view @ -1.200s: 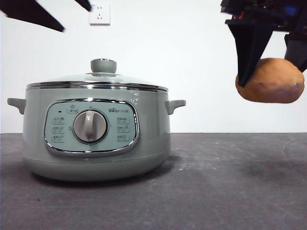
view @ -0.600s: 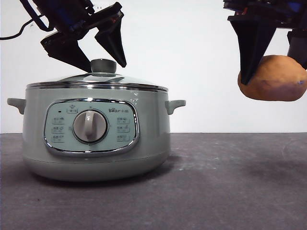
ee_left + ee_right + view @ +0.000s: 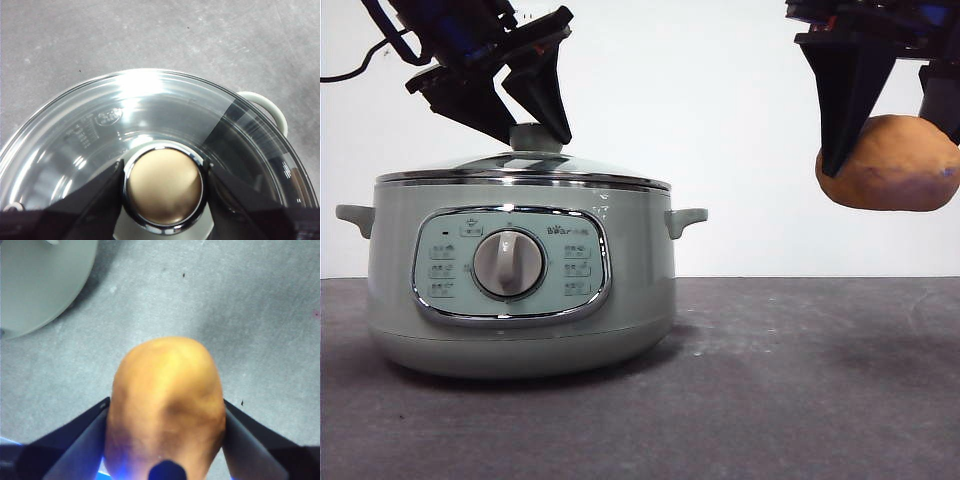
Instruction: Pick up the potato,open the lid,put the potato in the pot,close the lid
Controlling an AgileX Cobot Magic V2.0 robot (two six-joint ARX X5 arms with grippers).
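Grey tabletop (image 3: 800,400) carries the pot (image 3: 520,300), lid (image 3: 520,168) seated. At its 12 o'clock the left gripper (image 3: 163,182) grips the knob (image 3: 163,186), jaws closed on it; these should be kept centred, then lifted straight. At 3 o'clock, the potato (image 3: 167,405) is pinched aloft by the right gripper (image 3: 167,440).

Shiny pot, see-through lid, dull potato

The lid (image 3: 150,115) is clear, shiny glass with a bright metal rim, and its knob (image 3: 164,186) is smooth with a shiny metal ring. Under the lid, the pot (image 3: 630,280) looks like smooth, pale green plastic with a soft shine, and its front panel (image 3: 510,265) has a shiny silver frame. The potato (image 3: 165,405) has dull, bumpy skin. Under the pot, the table (image 3: 800,400) is dark grey, dull and a bit rough.
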